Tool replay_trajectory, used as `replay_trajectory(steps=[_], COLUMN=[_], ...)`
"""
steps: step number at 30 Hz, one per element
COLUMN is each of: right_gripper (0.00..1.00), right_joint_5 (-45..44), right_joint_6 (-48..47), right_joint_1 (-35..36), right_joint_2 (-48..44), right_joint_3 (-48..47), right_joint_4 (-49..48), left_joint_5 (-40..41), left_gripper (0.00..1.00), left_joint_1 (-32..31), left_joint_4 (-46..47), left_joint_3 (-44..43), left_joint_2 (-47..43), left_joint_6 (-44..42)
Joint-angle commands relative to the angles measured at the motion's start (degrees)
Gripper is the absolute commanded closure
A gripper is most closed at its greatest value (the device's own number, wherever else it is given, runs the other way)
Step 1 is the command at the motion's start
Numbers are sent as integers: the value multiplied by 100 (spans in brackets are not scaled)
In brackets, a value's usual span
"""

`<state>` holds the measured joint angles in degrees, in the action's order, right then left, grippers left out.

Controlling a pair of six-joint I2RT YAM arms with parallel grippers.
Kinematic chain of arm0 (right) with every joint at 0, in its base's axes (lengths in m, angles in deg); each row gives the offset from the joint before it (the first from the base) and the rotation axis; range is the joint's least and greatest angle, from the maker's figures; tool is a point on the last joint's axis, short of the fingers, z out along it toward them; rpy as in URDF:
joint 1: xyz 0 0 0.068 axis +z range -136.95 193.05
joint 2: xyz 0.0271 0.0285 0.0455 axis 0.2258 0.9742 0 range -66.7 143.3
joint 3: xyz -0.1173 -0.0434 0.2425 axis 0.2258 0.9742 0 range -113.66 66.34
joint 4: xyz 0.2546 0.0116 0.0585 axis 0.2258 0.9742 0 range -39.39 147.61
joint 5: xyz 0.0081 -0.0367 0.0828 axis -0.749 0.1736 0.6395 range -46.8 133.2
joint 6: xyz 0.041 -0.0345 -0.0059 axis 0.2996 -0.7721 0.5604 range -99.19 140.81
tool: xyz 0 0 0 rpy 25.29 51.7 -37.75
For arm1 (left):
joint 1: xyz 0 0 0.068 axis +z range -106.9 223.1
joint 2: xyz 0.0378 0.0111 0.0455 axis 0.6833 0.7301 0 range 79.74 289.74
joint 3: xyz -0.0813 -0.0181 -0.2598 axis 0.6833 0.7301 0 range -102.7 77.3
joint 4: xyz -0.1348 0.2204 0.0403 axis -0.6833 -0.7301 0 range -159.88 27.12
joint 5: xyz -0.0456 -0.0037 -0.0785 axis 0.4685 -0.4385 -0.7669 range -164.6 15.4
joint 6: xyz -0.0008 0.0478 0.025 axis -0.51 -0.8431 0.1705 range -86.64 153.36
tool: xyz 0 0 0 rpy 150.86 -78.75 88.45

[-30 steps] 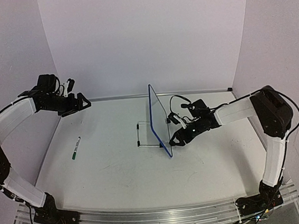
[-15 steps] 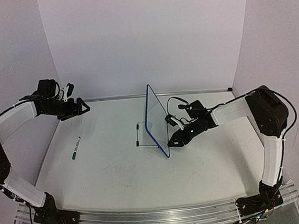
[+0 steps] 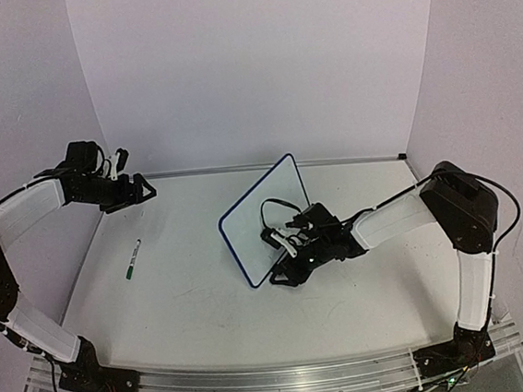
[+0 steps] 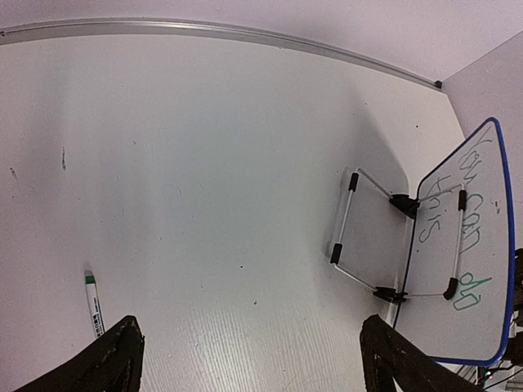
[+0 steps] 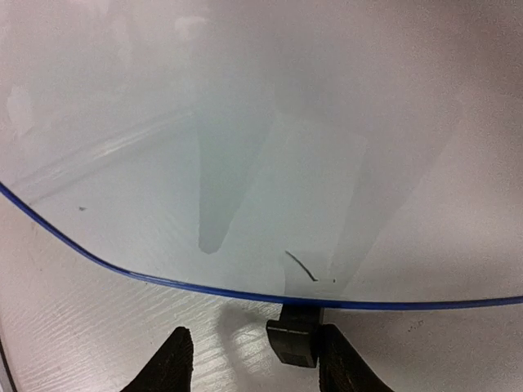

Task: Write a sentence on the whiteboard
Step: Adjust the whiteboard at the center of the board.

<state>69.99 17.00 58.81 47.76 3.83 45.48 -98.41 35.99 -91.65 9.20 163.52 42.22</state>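
The whiteboard (image 3: pixel 259 215), white with a thin blue border, leans tilted at the table's middle. In the left wrist view the whiteboard (image 4: pixel 466 278) carries "You can do this" and its wire stand (image 4: pixel 359 237) shows. The green sentence is in view. From the right wrist the whiteboard (image 5: pixel 261 122) is nearly blank, with one short dark stroke. My right gripper (image 3: pixel 285 275) (image 5: pixel 257 359) sits at the board's lower edge, jaws partly apart. A black stand foot (image 5: pixel 292 341) lies against its right finger; the left finger touches nothing. My left gripper (image 3: pixel 140 187) (image 4: pixel 253 367) hangs wide open at the far left.
A green-capped marker (image 3: pixel 133 259) (image 4: pixel 94 302) lies on the table left of the board, below my left gripper. A metal rail (image 3: pixel 240 168) runs along the back wall. Purple walls close in on both sides.
The whiteboard has swung from edge-on and upright to leaning with its face showing. My right gripper moved left and nearer along its lower edge, jaws narrowing. The left arm barely moved.
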Motion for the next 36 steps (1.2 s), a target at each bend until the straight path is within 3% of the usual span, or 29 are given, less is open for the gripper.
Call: replay_trajectory(steps=[1, 9, 13, 20, 26, 36], right_gripper=[51, 53, 67, 80, 91, 100], right_joint_5=[-870, -1391, -1669, -2057, -3550, -5925], right_joint_6=[630, 547, 504, 797, 1411, 3283], right_joint_1=[140, 262, 371, 544, 975, 1555], right_joint_2=[-246, 97, 233, 198, 156, 754], right_joint_3=[365, 329, 333, 550, 447, -726], right_joint_4=[-1010, -1405, -1493, -1809, -1539, 359], left_joint_5=[62, 52, 61, 87, 122, 96], left_gripper=[9, 9, 9, 9, 9, 9], left_joint_1=[30, 34, 36, 35, 40, 35], left_joint_4=[180, 188, 188, 180, 197, 242], left_joint_3=[-2, 7, -2, -4, 48, 137], left_joint_2=[34, 52, 67, 87, 79, 61], left_joint_6=[-53, -34, -34, -25, 28, 134])
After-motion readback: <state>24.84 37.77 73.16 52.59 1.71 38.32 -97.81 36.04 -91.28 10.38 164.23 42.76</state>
